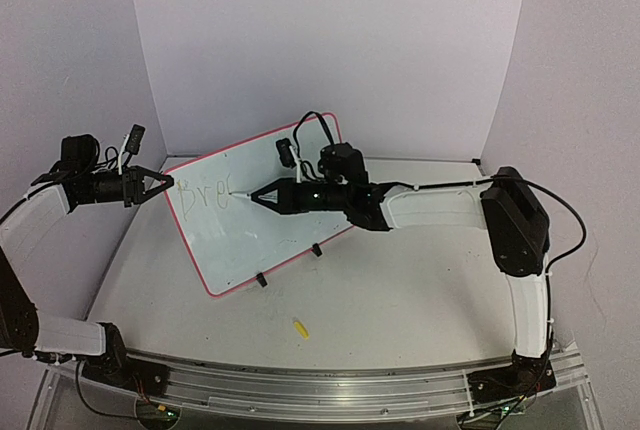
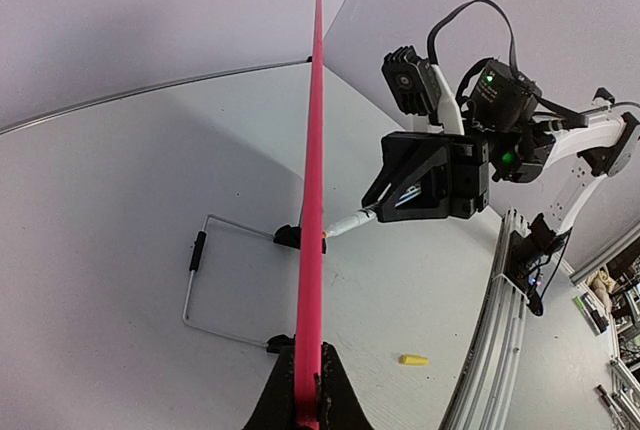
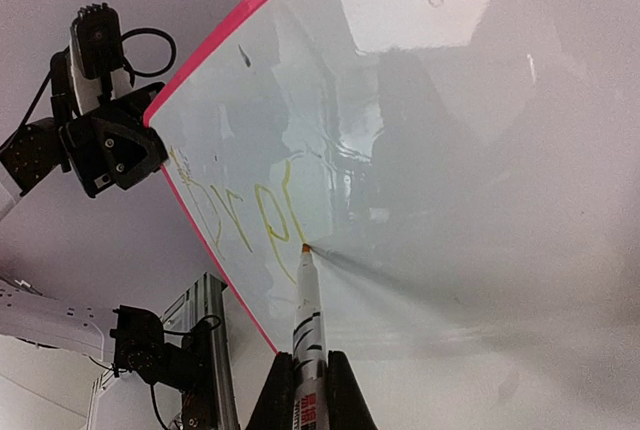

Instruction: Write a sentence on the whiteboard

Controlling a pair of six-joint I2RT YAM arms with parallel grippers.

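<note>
The whiteboard stands tilted on its black clip feet, pink-edged, with a few yellow letters near its left end. My left gripper is shut on the board's left edge; in the left wrist view the board is edge-on as a pink strip pinched between the jaws. My right gripper is shut on a white marker. The marker's orange tip touches the board just right of the last yellow stroke.
A yellow marker cap lies on the table in front of the board, also seen as the cap. A wire stand sticks out behind the board. White walls close in the back and sides; an aluminium rail runs along the near edge.
</note>
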